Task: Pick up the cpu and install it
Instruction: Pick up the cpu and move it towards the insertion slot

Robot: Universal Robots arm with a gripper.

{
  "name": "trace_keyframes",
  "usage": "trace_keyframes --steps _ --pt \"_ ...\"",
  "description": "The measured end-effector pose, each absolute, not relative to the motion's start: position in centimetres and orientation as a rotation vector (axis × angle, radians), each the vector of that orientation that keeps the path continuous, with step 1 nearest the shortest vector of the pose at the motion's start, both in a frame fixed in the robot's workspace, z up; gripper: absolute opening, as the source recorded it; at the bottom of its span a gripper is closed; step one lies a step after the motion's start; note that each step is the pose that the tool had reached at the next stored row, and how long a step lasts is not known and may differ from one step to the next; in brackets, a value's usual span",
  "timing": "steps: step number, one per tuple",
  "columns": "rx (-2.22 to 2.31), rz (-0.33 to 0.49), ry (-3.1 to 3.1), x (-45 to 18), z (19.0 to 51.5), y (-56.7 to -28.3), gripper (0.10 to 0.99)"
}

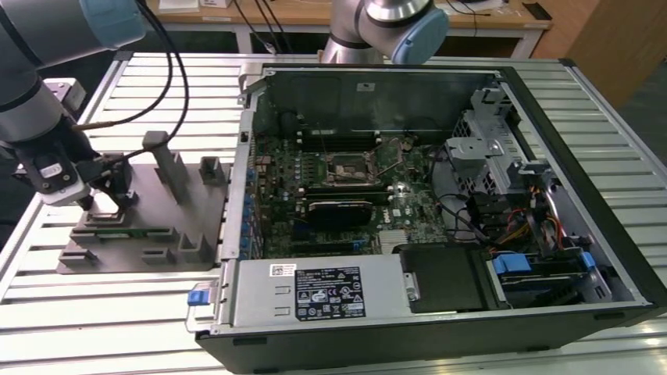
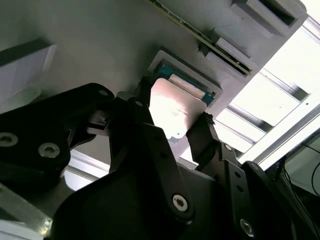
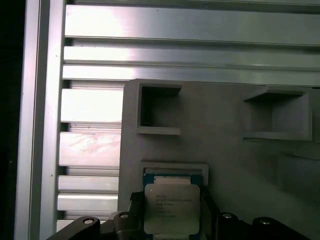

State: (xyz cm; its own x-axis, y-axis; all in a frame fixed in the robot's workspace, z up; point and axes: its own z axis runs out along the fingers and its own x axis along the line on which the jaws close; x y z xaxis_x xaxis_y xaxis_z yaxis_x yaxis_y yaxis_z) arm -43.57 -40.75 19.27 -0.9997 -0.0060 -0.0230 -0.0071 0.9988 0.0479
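The cpu (image 3: 171, 207), a small flat square chip with a shiny silver metal top and a thin green rim, lies flat in a shallow square pocket (image 3: 172, 166) of the grey moulded plastic fixture block (image 1: 125, 258). The block sits on the slatted aluminium table (image 1: 105, 320), at the exterior view's left, just beside the open black computer case (image 1: 583, 195). The black two-fingered gripper (image 1: 105, 205) is down on the fixture. In both wrist views its jaws stand against two opposite edges of the chip with no gap visible. I read that as a pinch on the cpu, though how hard they press does not show. Step in hand, by my judgement: the pick, with the grasp made and the chip not yet raised from its pocket. The square black-and-metal socket (image 1: 347, 168) on the green motherboard is well apart, inside the case. Getting the chip out calls for a straight, level pull clear of the pocket walls, with an even hold so it does not tilt or slip.
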Motion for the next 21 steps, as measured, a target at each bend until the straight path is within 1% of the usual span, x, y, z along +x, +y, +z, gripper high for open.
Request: trace_keyframes --steps 21 --pt "-0.01 0.075 3.118 -43.6 23.6 -40.7 0.541"
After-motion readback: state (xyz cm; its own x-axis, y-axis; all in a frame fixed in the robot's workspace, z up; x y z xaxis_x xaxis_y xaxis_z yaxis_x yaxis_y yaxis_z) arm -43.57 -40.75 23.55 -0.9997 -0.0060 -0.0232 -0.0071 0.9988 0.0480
